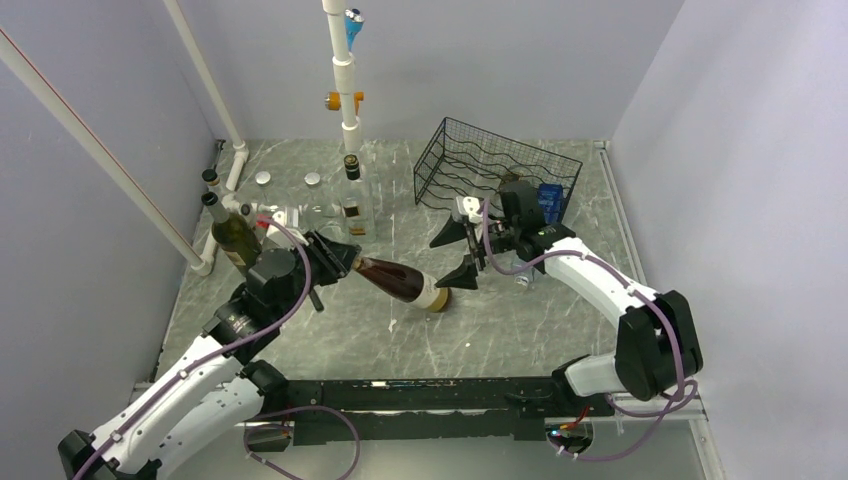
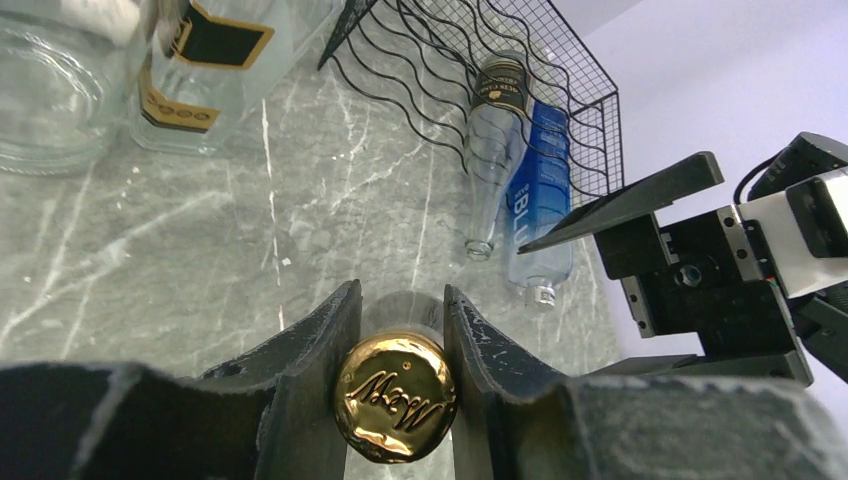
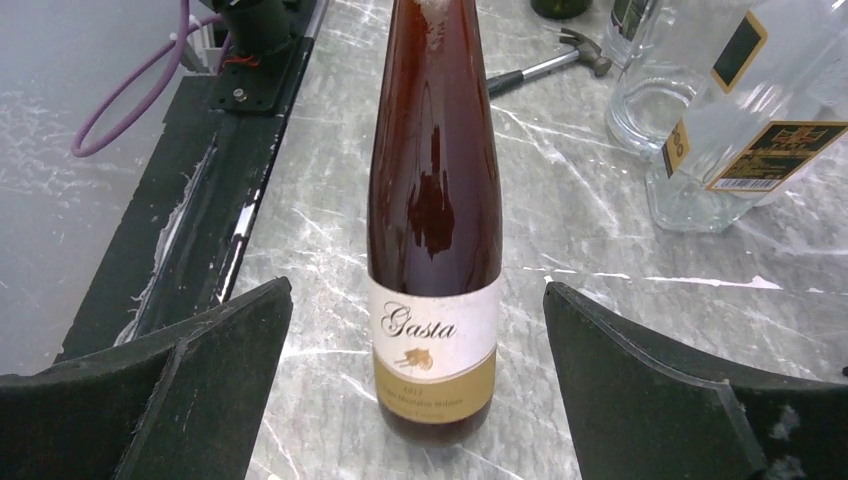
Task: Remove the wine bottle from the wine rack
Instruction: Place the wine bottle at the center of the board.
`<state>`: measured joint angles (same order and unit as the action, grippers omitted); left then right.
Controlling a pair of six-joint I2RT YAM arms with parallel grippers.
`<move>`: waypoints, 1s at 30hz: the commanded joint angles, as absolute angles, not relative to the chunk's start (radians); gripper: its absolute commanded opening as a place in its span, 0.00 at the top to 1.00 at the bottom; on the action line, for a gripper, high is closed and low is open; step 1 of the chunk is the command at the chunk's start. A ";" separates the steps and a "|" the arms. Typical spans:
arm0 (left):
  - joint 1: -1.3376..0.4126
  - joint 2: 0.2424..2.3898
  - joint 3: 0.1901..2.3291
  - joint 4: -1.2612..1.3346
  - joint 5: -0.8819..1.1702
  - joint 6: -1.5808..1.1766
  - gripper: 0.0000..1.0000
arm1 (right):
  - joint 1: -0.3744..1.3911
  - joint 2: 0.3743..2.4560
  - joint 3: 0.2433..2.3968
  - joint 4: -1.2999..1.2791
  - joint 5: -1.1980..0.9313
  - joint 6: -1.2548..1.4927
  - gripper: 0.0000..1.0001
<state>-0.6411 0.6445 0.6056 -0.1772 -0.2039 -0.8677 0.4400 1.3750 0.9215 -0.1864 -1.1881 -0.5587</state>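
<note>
**Amber wine bottle: off the rack, held at the neck**

Item: wine bottle (image 1: 400, 282), dark amber glass, white-and-gold label (image 3: 432, 350), gold cap (image 2: 395, 395).

Location: mid-table (image 1: 400, 345), well apart from the rack (image 1: 495, 165) at the back right. The bottle is slanted, neck toward the left arm, base low over the marble. Whether the base touches the table cannot be told.

Left gripper (image 1: 335, 262): closed tight on the neck, just below the cap.

Right gripper (image 1: 455, 256): spread fully wide, nothing held, one finger to either side of the base without contact.

Rack: a clear bottle (image 2: 495, 150) and a blue bottle (image 2: 535, 200) are seen lying at its lower row.

Step judged: removal appears done; only the set-down is left.

Handling note: the base is best lowered slowly until the weight is borne by the table. The neck grip should be released only then, since round glass is likely to roll. The right fingers are well placed as a stop and are best held off the label.
</note>
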 commanded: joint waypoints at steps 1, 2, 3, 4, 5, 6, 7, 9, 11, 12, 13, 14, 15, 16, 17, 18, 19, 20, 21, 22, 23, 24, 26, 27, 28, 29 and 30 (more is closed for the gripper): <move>-0.614 0.649 0.734 -0.107 -0.246 -0.741 1.00 | 0.405 1.333 0.951 -0.199 -1.269 -0.597 0.00; -0.609 0.655 0.748 -0.114 -0.243 -0.728 1.00 | 0.399 1.330 0.951 -0.201 -1.273 -0.599 0.00; -0.603 0.661 0.761 -0.119 -0.240 -0.713 1.00 | 0.393 1.327 0.950 -0.201 -1.277 -0.598 0.00; -0.594 0.669 0.774 -0.126 -0.236 -0.701 1.00 | 0.388 1.324 0.947 -0.199 -1.281 -0.596 0.00; -0.587 0.675 0.787 -0.130 -0.231 -0.687 1.00 | 0.382 1.320 0.944 -0.195 -1.286 -0.595 0.00; -0.581 0.684 0.799 -0.132 -0.226 -0.674 1.00 | 0.377 1.318 0.942 -0.193 -1.288 -0.595 0.00; -0.573 0.693 0.812 -0.138 -0.222 -0.663 1.00 | 0.372 1.315 0.940 -0.193 -1.289 -0.596 0.00; -0.560 0.711 0.836 -0.145 -0.212 -0.638 1.00 | 0.362 1.311 0.938 -0.191 -1.294 -0.596 0.00; -0.546 0.728 0.862 -0.152 -0.199 -0.612 1.00 | 0.354 1.307 0.937 -0.194 -1.296 -0.598 0.00; -0.539 0.737 0.870 -0.154 -0.192 -0.602 1.00 | 0.352 1.305 0.936 -0.194 -1.298 -0.599 0.00; -0.531 0.746 0.878 -0.156 -0.186 -0.591 1.00 | 0.349 1.304 0.936 -0.195 -1.298 -0.598 0.00; -0.522 0.755 0.886 -0.159 -0.179 -0.581 1.00 | 0.348 1.302 0.935 -0.194 -1.299 -0.600 0.00; -0.515 0.762 0.894 -0.162 -0.175 -0.572 1.00 | 0.345 1.302 0.934 -0.193 -1.301 -0.600 0.00; -0.507 0.769 0.903 -0.165 -0.167 -0.561 1.00 | 0.342 1.300 0.933 -0.193 -1.302 -0.600 0.00; -0.501 0.776 0.911 -0.167 -0.164 -0.551 1.00 | 0.340 1.299 0.931 -0.192 -1.303 -0.600 0.00; -0.494 0.782 0.922 -0.172 -0.161 -0.540 1.00 | 0.336 1.299 0.931 -0.192 -1.304 -0.601 0.00; -0.487 0.788 0.931 -0.176 -0.159 -0.529 1.00 | 0.334 1.298 0.930 -0.193 -1.304 -0.601 0.00; -0.482 0.793 0.942 -0.181 -0.157 -0.513 1.00 | 0.331 1.299 0.930 -0.193 -1.306 -0.603 0.00; -0.476 0.798 0.951 -0.184 -0.155 -0.500 1.00 | 0.329 1.297 0.928 -0.193 -1.307 -0.603 0.00; -0.471 0.802 0.961 -0.189 -0.155 -0.489 1.00 | 0.327 1.296 0.928 -0.191 -1.308 -0.603 0.00; -0.465 0.806 0.972 -0.196 -0.153 -0.475 1.00 | 0.325 1.296 0.927 -0.190 -1.307 -0.601 0.00; -0.461 0.811 0.984 -0.203 -0.153 -0.461 1.00 | 0.323 1.296 0.927 -0.191 -1.309 -0.601 0.00; -0.455 0.818 1.005 -0.217 -0.157 -0.433 1.00 | 0.321 1.295 0.926 -0.190 -1.310 -0.602 0.00; -0.451 0.820 1.014 -0.223 -0.159 -0.420 1.00 | 0.319 1.296 0.925 -0.189 -1.309 -0.603 0.00; -0.448 0.823 1.027 -0.228 -0.162 -0.406 1.00 | 0.318 1.295 0.925 -0.189 -1.309 -0.603 0.00; -0.445 0.826 1.036 -0.234 -0.164 -0.394 1.00 | 0.318 1.296 0.925 -0.189 -1.311 -0.603 0.00; -0.440 0.827 1.045 -0.239 -0.166 -0.381 1.00 | 0.318 1.296 0.924 -0.190 -1.311 -0.603 0.00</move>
